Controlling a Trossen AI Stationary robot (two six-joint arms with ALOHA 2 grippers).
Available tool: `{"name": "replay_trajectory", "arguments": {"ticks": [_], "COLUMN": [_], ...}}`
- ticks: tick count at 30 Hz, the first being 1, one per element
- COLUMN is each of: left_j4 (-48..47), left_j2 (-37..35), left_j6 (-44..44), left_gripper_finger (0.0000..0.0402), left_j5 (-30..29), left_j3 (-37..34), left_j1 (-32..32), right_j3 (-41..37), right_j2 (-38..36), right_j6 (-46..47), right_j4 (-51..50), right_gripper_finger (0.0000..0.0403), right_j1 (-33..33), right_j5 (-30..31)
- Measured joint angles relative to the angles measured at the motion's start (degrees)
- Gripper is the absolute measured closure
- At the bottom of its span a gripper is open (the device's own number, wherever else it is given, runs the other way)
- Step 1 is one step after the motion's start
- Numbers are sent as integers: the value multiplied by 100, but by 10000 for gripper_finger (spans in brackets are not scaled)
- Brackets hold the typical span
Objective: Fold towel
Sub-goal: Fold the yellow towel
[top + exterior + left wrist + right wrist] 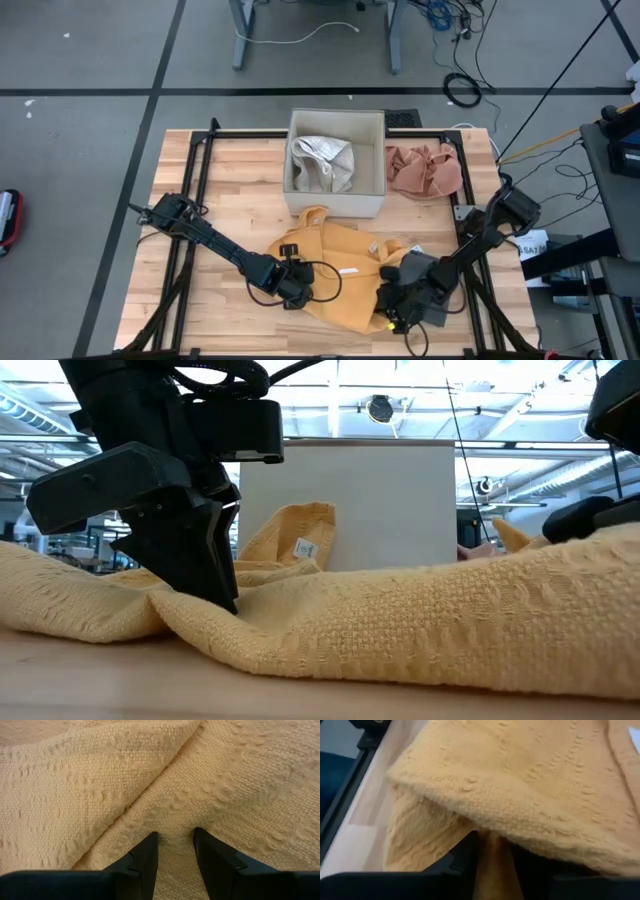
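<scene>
From above, the yellow towel [340, 275] lies crumpled at lower centre of the table [230, 180], below a white box [336, 205] and a pink cloth [425, 170]. In the low view the towel's folds hide the table's far side. Each wrist view shows that arm's end effector partly open at towel fabric: left end effector [175, 851], right end effector [492, 852].

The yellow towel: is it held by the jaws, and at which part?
Neither gripper pinches the yellow towel yet: left gripper partly open at its left edge, right gripper closing at its right edge.

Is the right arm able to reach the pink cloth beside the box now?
Probably not yet: the right pincer is closing on the yellow towel, far from the pink cloth.
</scene>
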Motion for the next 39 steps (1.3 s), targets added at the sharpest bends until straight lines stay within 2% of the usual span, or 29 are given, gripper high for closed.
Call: {"name": "replay_trajectory", "arguments": {"ticks": [5,11,17,22,29,33,39], "left_j4": [4,1,-26,46,96,-68,-68], "left_j2": [0,0,0,2,4,2,2], "left_j6": [0,2,-4,-24,-59,-57,-60], "left_gripper_finger": [264,264,264,264,264,264,264], "left_j5": [5,14,34,40,71,53,45], "left_j3": [1,3,5,14,19,-1,1], "left_j1": [-1,-2,-4,-4,-4,0,7], "right_j3": [11,161,439,591,593,595,595], "right_j2": [121,-34,-432,-866,-1197,-1208,-1210], "right_j6": [-131,-683,-767,-813,-1054,-1043,-1022], "right_j4": [200,-81,-892,-1345,-1386,-1325,-1197], "right_gripper_finger": [313,394,400,401,401,401,401], "right_j1": [-31,100,355,740,1335,1566,1782], "right_j5": [-77,-189,-122,223,770,580,687]}}
